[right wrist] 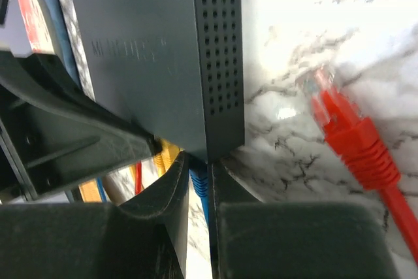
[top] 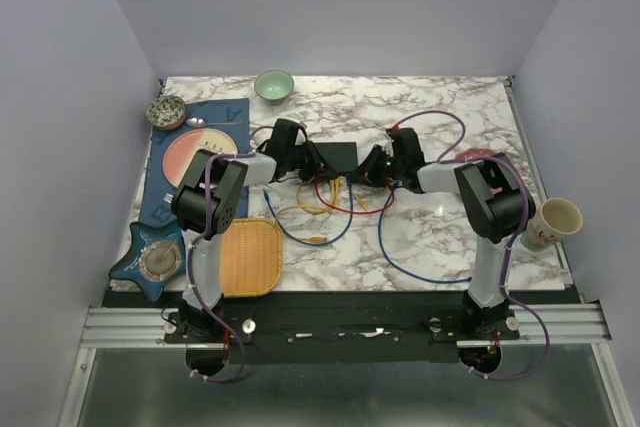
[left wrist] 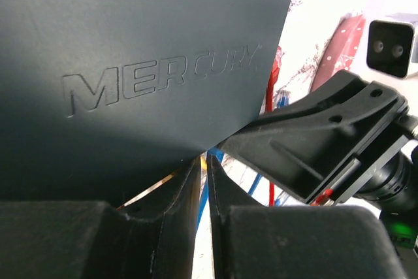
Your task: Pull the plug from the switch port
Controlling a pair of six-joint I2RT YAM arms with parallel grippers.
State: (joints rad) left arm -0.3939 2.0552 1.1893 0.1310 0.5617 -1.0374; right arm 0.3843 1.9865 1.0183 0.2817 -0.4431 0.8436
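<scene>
- The black box (top: 338, 155) lies flat on the marble table (top: 440, 227), slightly above the centre of the top view, between the two grippers.
- Its lid carries the embossed lettering "MERCURY"; one short side is perforated with vent holes.
- The switch port sits on the box's lower edge in the right wrist view. The fingers hide the sockets, so the individual port cannot be identified.
- Right gripper (right wrist: 198, 161): fingers are clenched around the blue plug (right wrist: 199, 184) at that lower edge.
- Left gripper (left wrist: 204, 161): fingers are drawn almost together, leaving a thin slit, at the box's bottom corner. Whether they pinch anything cannot be told.
- A yellow plug (right wrist: 166, 153) sits just left of the blue one, at the same edge.
- A red plug (right wrist: 339, 122) lies loose on the marble at the right of that view, apart from the box.
</scene>
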